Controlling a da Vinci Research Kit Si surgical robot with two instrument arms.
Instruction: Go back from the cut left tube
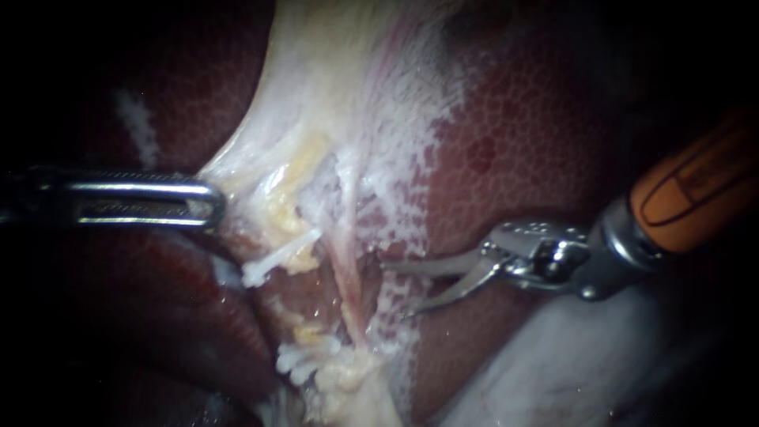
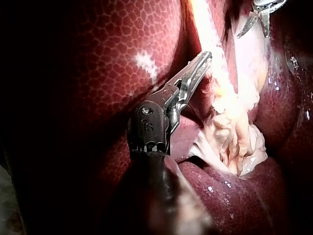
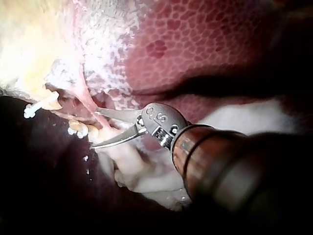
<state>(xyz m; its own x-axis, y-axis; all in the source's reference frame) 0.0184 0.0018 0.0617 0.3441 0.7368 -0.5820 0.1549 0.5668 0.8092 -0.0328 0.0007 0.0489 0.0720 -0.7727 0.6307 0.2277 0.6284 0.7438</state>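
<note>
The cut left tube shows as two pale stumps with white clips, an upper stump point(image 1: 278, 255) and a lower stump point(image 1: 307, 354), with a gap between them. To their right, a thin pink tube point(image 1: 349, 286) runs down uncut. My right instrument point(image 1: 398, 289), with curved blades, comes in from the right and stands open just right of the pink tube, touching nothing. In the right wrist view its blades point(image 3: 97, 129) gape beside the pink tube point(image 3: 86, 99). My left instrument point(image 1: 212, 204) is shut on the pale gallbladder point(image 1: 261, 170) edge and holds it stretched leftward; the left wrist view shows those jaws point(image 2: 201, 64).
Dark red liver point(image 1: 522, 134) surrounds the field, with frosted white patches point(image 1: 399, 182) beside the tubes. A pale gauze-like mass point(image 1: 553, 372) lies under my right instrument's orange shaft point(image 1: 696, 190). My right instrument's blades point(image 2: 259, 17) show far ahead in the left wrist view.
</note>
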